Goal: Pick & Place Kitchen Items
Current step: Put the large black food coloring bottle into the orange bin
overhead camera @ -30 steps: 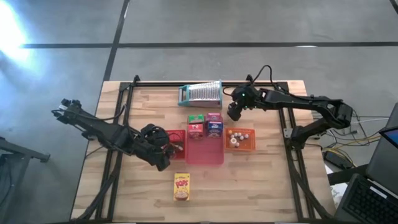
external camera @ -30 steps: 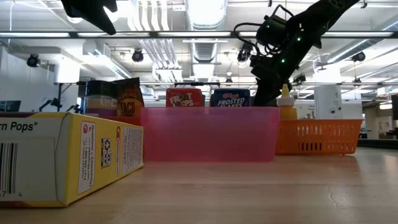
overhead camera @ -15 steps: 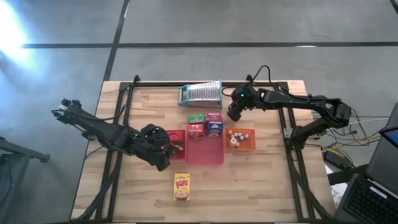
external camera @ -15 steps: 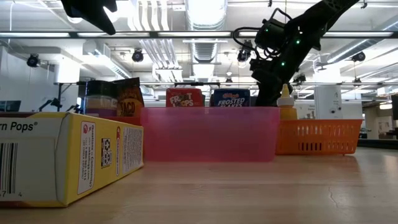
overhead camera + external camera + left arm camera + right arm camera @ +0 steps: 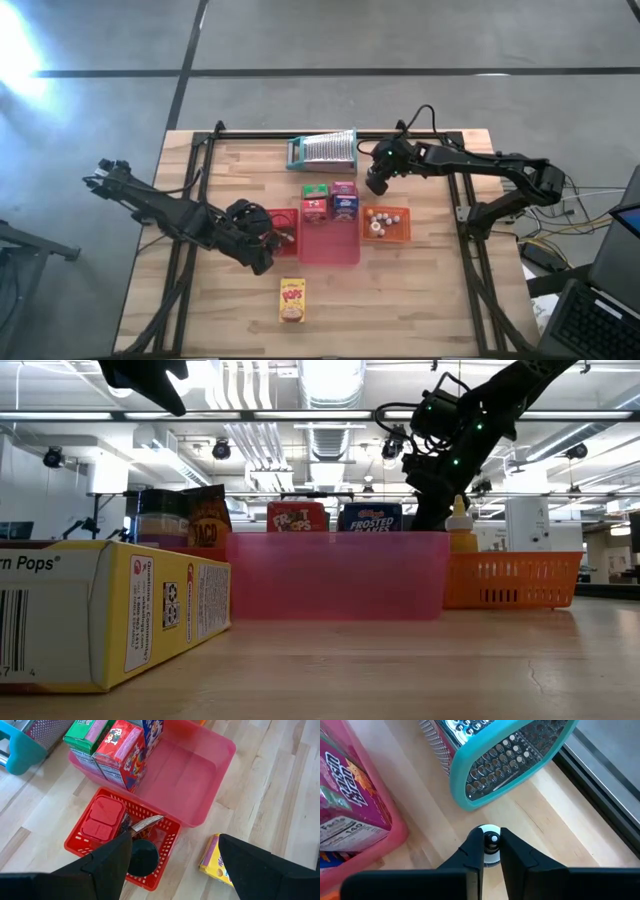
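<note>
White and small, a round-capped bottle (image 5: 490, 844) sits between the right gripper's (image 5: 490, 851) jaws, which have all but met on its cap; it stands upright on the desk (image 5: 555, 815). Only the cap top shows, so what the bottle holds I cannot tell. It looks light and stiff, likely smooth plastic, and so slippery; a narrow round cap gives the jaws little to bite on, so the hold should sit square across the cap or neck, and the bottle could tip or spin out if lifted off-centre.

Just ahead of these jaws lies the grater (image 5: 512, 757), teal-framed, near but apart from the bottle. To one side of them stands the pink bin (image 5: 367, 817) with a cereal box (image 5: 340, 785) inside. In the high view the right gripper (image 5: 377, 183) hangs between the grater (image 5: 322, 151) and the orange basket (image 5: 403, 232) of small bottles, which seems the likely home for this one.

The left gripper (image 5: 175, 862) hovers with jaws apart over a red basket (image 5: 172, 827); under them sit a red packet (image 5: 102, 817) and a dark jar (image 5: 142, 857). Beyond it lies the pink bin (image 5: 220, 760), and a yellow box (image 5: 214, 862) rests on the desk just beside the jaws.
</note>
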You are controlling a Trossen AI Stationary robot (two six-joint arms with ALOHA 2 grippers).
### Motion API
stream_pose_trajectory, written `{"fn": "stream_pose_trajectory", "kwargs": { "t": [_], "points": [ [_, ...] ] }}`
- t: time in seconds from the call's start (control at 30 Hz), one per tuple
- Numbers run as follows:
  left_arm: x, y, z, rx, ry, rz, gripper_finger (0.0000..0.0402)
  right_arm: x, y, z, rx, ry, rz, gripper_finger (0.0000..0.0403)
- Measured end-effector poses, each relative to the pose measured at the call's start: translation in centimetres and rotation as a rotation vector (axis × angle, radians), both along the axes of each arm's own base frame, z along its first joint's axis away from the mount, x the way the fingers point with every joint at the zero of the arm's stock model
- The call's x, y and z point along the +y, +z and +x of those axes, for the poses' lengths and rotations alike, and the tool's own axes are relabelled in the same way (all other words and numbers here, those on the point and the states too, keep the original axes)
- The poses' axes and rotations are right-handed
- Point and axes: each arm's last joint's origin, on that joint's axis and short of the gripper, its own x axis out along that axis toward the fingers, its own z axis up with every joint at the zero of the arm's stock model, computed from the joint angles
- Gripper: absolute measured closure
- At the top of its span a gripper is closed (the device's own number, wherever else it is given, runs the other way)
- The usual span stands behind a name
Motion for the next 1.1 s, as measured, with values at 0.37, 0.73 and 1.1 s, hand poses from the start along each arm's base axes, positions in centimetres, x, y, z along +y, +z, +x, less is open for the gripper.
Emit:
{"fn": "stream_pose_trajectory", "kwargs": {
  "t": [0.37,0.73,1.1],
  "points": [
    [0.0,0.0,0.0,0.004,-0.009,0.008,0.0099,2.4,2.6,-2.6,0.046,0.09,0.05,0.0371],
    [0.0,0.0,0.0,0.005,-0.011,0.01,0.0099,7.9,8.0,-7.5,-0.118,0.212,0.006,0.037],
    [0.0,0.0,0.0,0.004,-0.009,0.008,0.0099,12.5,9.4,-10.9,-0.187,0.348,0.112,0.037]
  ]
}}
